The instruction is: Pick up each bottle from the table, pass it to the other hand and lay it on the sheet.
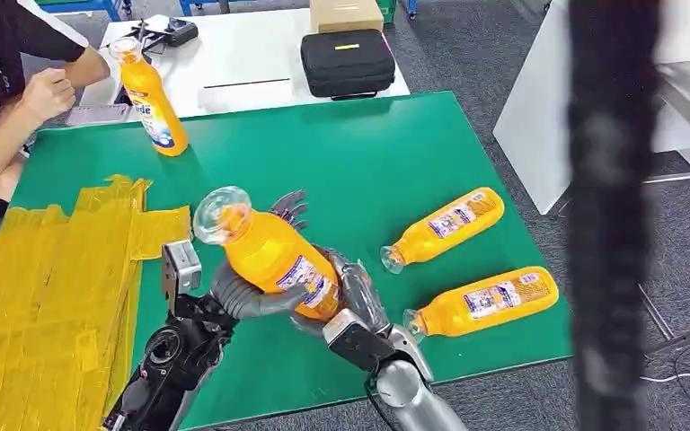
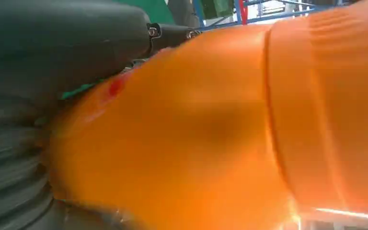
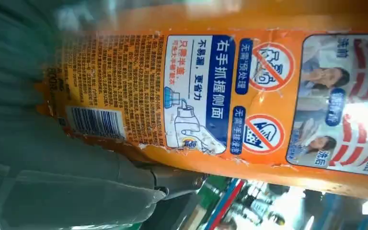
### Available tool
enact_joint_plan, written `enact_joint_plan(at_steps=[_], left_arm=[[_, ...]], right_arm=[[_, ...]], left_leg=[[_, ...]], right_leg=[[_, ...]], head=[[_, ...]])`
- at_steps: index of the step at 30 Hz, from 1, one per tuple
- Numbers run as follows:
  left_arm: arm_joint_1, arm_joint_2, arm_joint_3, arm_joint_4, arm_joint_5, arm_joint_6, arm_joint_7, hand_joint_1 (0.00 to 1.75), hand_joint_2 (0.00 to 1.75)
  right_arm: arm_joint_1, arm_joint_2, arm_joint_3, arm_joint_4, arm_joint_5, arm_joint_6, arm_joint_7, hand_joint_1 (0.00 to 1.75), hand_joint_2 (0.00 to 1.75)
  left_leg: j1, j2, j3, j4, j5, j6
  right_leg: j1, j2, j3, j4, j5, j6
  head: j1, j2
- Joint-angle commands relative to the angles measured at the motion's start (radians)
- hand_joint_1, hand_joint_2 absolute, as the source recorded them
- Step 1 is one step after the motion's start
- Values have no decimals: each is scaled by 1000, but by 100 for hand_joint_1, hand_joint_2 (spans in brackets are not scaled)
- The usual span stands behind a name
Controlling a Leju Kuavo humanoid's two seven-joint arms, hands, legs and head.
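Observation:
An orange bottle (image 1: 274, 256) with a clear cap is held tilted above the green table (image 1: 368, 153), cap pointing up and left. My left hand (image 1: 238, 301) wraps its middle from below, with fingertips showing behind it. My right hand (image 1: 359, 301) grips its lower end. Up close, the left wrist view has the orange bottle (image 2: 220, 134) against my left hand (image 2: 62, 43). Its label (image 3: 211, 91) lies over my right hand (image 3: 76, 187). The yellow sheet (image 1: 54, 287) covers the table's left side. Two more bottles (image 1: 445, 229) (image 1: 485, 303) lie at right, and another bottle (image 1: 153, 99) stands far left.
A person sits at the far left corner, one hand (image 1: 45, 94) near the standing bottle. Behind the green table, a white table (image 1: 234, 54) carries a black case (image 1: 348, 61). A blurred dark post (image 1: 611, 215) crosses the right side.

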Motion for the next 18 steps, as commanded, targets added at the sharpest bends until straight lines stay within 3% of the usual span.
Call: enact_joint_plan(at_steps=[1,4,5,6,13,18], left_arm=[[-80,-2,-14,141,19,19,9,0,175],[-73,-13,7,142,25,32,8,5,175],[-69,-18,15,139,28,36,7,136,175],[-64,-21,23,136,33,38,6,175,175],[-2,4,80,106,75,60,-20,175,175],[25,5,99,79,89,64,-32,175,175]], right_arm=[[-39,-34,104,49,16,53,8,175,175],[-48,-34,116,64,13,45,11,175,175],[-50,-34,117,71,11,39,13,175,175],[-52,-35,118,77,6,33,14,175,175],[-15,-37,112,67,1,17,15,175,175],[-30,-24,110,93,6,16,14,175,175]], left_leg=[[1,-1,6,0,-2,-4],[1,0,3,0,-1,-2],[1,1,6,0,-3,-3],[1,0,4,0,-1,-2],[1,1,8,0,-3,-4],[1,1,3,-1,-1,-2]], right_leg=[[1,-4,7,0,-3,0],[1,-1,4,-1,-1,0],[1,-2,6,0,-2,0],[1,-1,4,-1,-1,0],[1,-2,8,-1,-3,0],[1,0,3,-1,-1,0]], head=[[0,0],[0,0],[0,0],[0,0],[0,0],[0,0]])
